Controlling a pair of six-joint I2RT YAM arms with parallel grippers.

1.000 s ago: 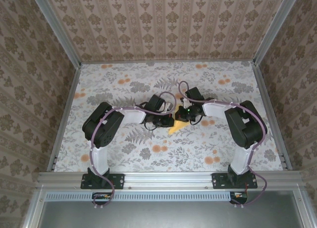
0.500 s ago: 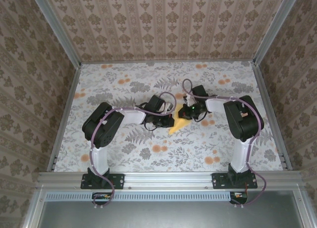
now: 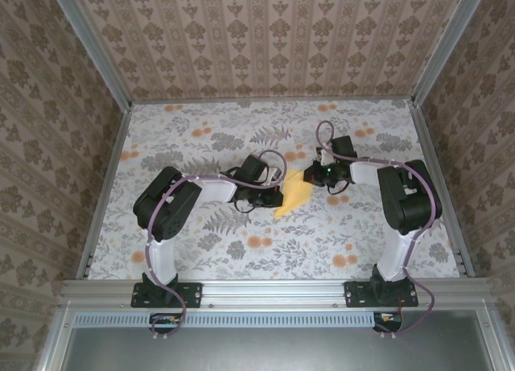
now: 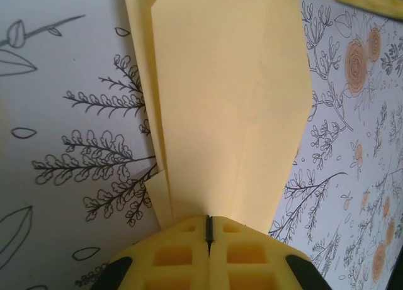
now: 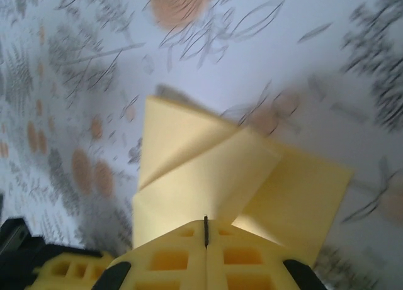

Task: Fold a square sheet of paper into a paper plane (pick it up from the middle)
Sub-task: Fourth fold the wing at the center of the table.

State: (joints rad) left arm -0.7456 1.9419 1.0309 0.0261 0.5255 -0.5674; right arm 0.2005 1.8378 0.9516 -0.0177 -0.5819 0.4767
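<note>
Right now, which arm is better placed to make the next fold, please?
Probably right: the right gripper is shut on loose layers of the yellow paper; the left gripper clamps its flat end.

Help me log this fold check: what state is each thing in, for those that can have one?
yellow paper, folded into creased, overlapping layers, stretched between the two grippers.
left gripper, shut on one end of the yellow paper.
right gripper, shut on the other end of the yellow paper.
</note>
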